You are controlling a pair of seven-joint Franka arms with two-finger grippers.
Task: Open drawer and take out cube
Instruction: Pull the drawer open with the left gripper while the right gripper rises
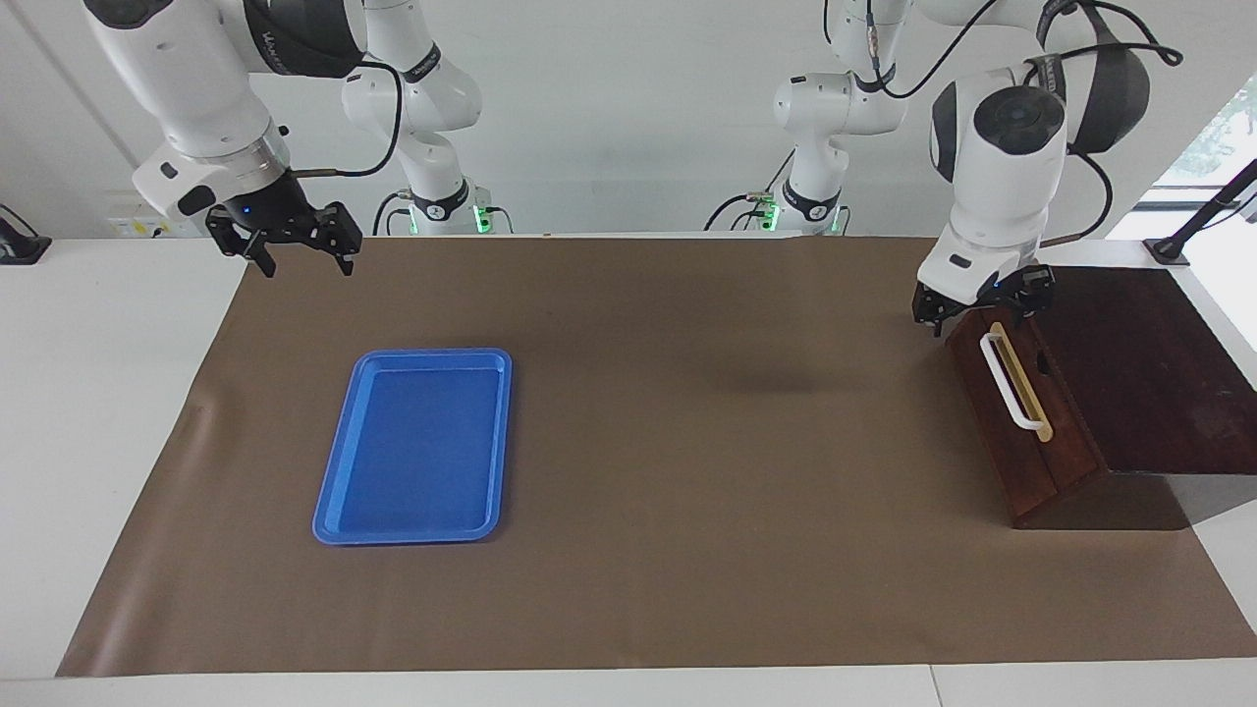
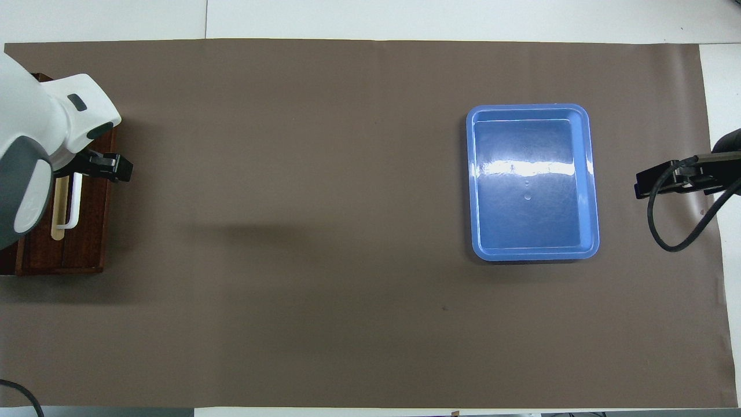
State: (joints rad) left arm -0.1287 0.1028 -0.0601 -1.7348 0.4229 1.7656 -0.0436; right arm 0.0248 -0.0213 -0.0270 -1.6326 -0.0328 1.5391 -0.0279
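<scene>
The drawer (image 1: 1026,432) is shut in its dark wooden box (image 1: 1139,363) at the left arm's end of the table, and its white bar handle (image 1: 1009,385) faces the table's middle. No cube shows. My left gripper (image 1: 978,312) hangs open just over the drawer front's top edge, by the handle, touching nothing that I can see. From overhead, the left gripper (image 2: 107,168) covers part of the handle (image 2: 73,205) and the drawer (image 2: 87,237). My right gripper (image 1: 302,261) waits open and empty over the mat's side edge.
A flat blue tray (image 1: 412,447) lies empty on the brown mat (image 1: 687,491) toward the right arm's end. Seen from above, the tray (image 2: 532,182) lies beside the right gripper (image 2: 660,180). White table borders the mat.
</scene>
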